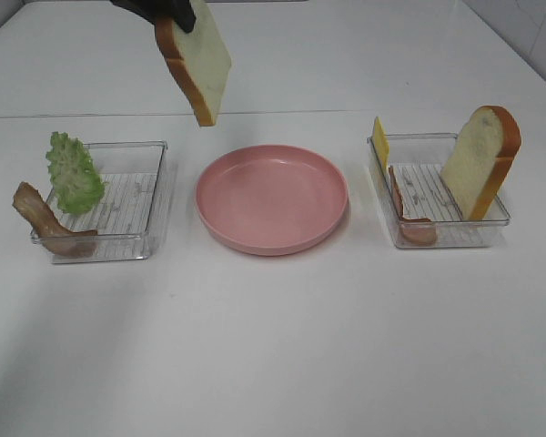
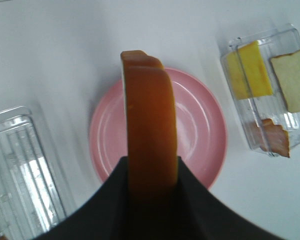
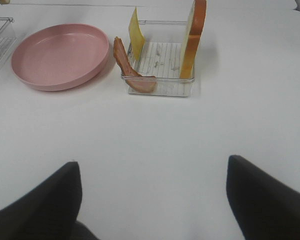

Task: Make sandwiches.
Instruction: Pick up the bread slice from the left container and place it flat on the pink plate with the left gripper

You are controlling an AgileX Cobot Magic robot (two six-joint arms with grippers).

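While hanging high over the bare pink plate (image 1: 271,198), gripping one bread slice (image 1: 200,55) in left end effector (image 2: 152,172). Nothing in wide-open right end effector (image 3: 151,162). Left to stack: lettuce (image 1: 73,173), bacon (image 1: 44,218), ham (image 1: 402,208), cheese (image 1: 379,141), second slice (image 1: 480,164).

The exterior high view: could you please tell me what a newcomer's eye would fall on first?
A bread slice hangs in the left claw above the empty pink plate in the middle. The left tray holds lettuce and bacon; the right tray, cheese, ham and a second bread slice.
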